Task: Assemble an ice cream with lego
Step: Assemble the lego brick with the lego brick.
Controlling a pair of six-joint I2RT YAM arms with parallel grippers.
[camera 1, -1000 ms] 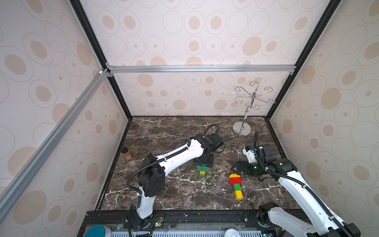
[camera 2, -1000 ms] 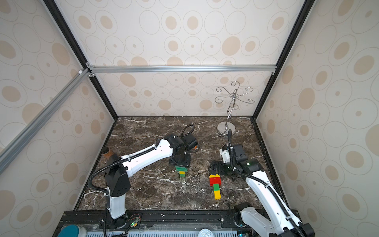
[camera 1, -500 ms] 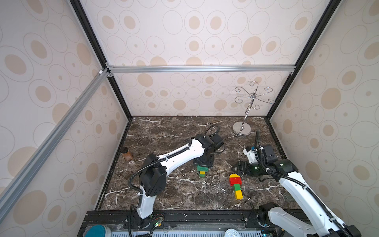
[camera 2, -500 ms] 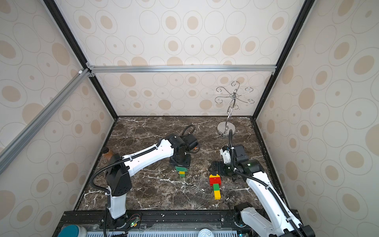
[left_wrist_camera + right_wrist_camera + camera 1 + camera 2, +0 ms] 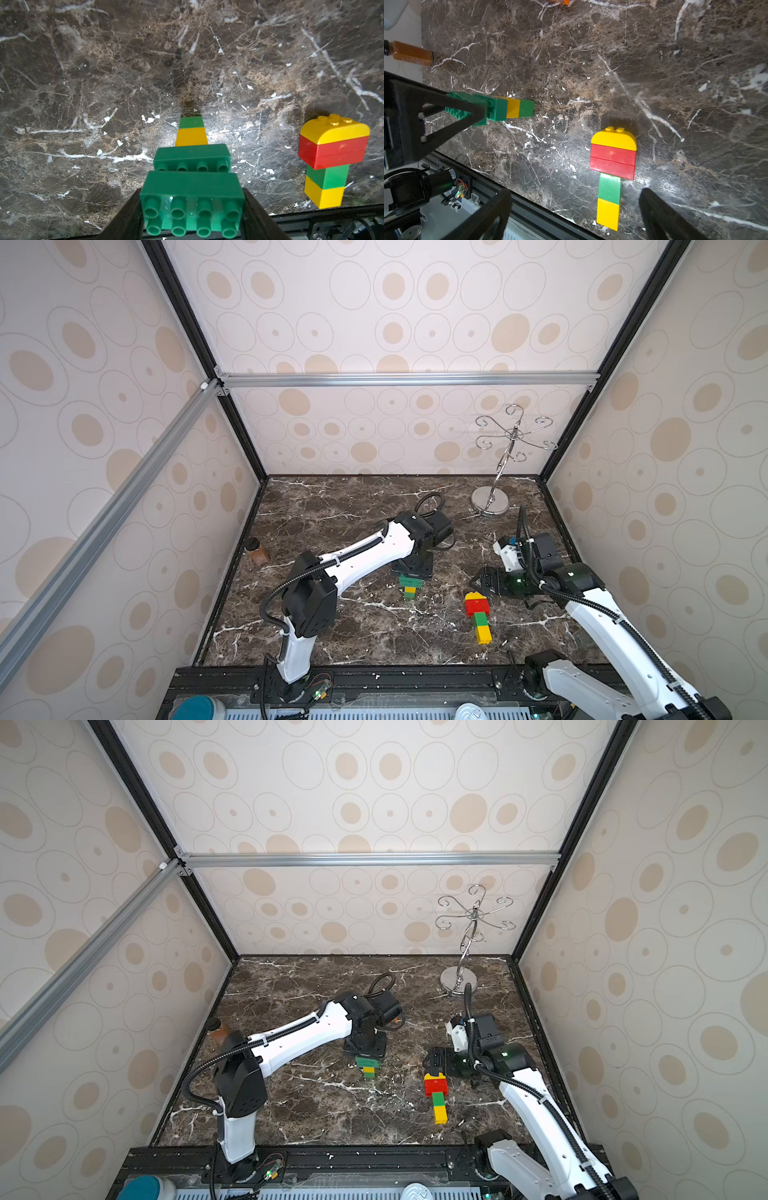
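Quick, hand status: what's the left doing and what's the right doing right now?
Left hand: closed on the top green brick.
Right hand: open, holding nothing.

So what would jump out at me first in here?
Probably the bright plastic brick ice lolly lying flat on the dark marble table, right of centre: yellow dome, red block, green-and-yellow stick. Next, the left gripper near the middle, clamped on a green oblong studded brick directly over a small upright green-and-yellow tower.
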